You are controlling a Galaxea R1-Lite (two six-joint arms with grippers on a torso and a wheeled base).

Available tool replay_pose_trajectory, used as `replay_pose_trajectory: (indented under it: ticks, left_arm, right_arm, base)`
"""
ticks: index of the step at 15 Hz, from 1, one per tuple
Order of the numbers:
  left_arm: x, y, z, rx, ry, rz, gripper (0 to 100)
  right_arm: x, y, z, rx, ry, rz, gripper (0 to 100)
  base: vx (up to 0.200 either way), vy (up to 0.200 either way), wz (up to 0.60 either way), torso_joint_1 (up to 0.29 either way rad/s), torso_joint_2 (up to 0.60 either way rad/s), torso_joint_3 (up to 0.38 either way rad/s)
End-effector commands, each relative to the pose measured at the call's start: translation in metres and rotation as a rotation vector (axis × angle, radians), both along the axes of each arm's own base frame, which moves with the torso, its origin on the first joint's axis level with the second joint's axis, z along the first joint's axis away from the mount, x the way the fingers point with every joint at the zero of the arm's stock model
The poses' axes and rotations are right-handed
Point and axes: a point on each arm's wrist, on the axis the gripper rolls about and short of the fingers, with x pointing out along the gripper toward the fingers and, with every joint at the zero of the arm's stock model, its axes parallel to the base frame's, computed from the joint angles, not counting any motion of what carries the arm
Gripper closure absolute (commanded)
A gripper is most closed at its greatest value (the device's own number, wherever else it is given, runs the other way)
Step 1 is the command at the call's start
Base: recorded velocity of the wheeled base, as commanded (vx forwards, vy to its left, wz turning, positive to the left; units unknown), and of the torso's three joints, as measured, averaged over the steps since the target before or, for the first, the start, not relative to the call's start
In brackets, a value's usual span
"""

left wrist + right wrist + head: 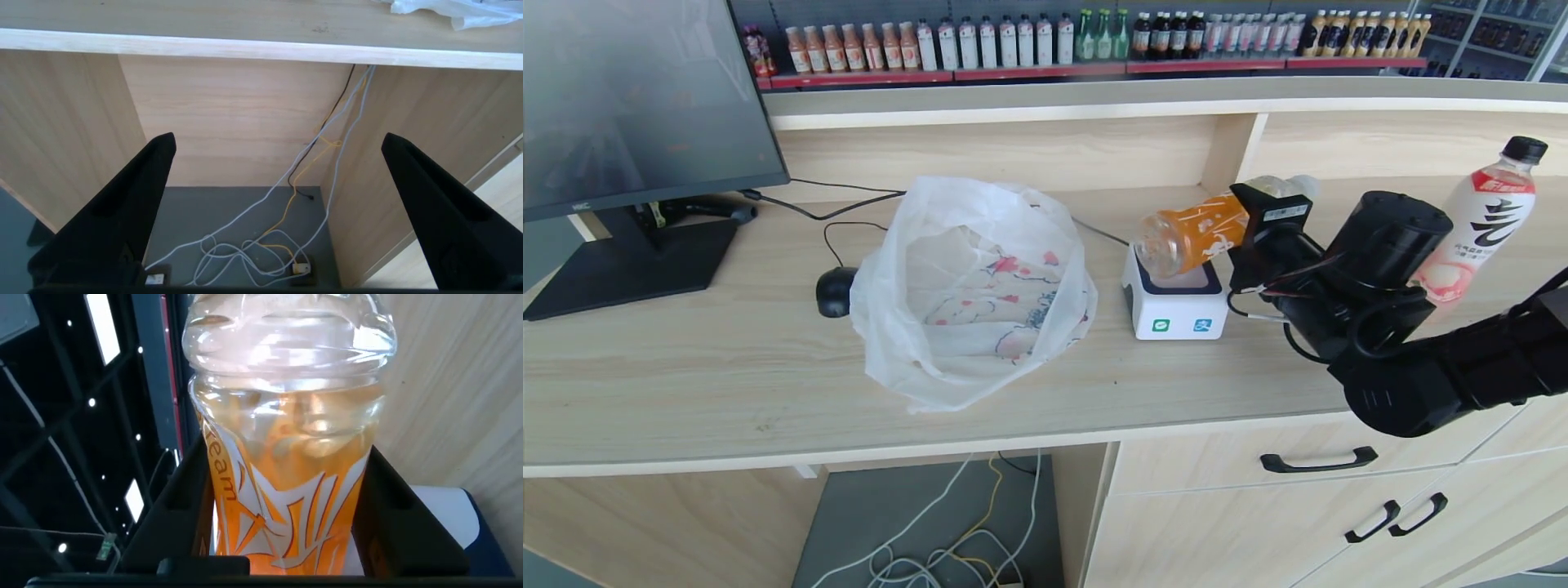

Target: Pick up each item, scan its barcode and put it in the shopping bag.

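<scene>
My right gripper (1245, 224) is shut on an orange bottle (1192, 233), held on its side just above the white barcode scanner (1174, 302) on the counter. In the right wrist view the orange bottle (290, 457) sits between the black fingers (184, 502), its clear base pointing away. A white plastic shopping bag (972, 286) stands open at the counter's middle, left of the scanner. A pink-and-white bottle (1486, 220) stands upright at the far right behind my right arm. My left gripper (278, 204) hangs open above and in front of the counter edge, facing the cables in the recess.
A monitor (637, 98) on its stand fills the back left, with a black mouse (833, 291) and cables beside the bag. The raised counter ledge (1094, 102) runs behind. Drawers with black handles (1319, 464) lie under the right side.
</scene>
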Motion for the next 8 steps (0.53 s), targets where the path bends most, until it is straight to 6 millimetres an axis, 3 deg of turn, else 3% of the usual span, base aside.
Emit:
replay_pose_trajectory:
  ticks: [1,8]
  left_arm:
    - [0.0,0.0,0.0,0.0,0.0,0.0,0]
    - [0.0,0.0,0.0,0.0,0.0,0.0,0]
  right_arm:
    - [0.0007,0.0003,-0.001,-0.001,0.002,-0.001,100]
    - [-0.0017,-0.0005,0.0034,0.002,-0.008,0.002,100]
  base:
    - [0.0,0.0,0.0,0.0,0.0,0.0]
    - [0.0,0.0,0.0,0.0,0.0,0.0]
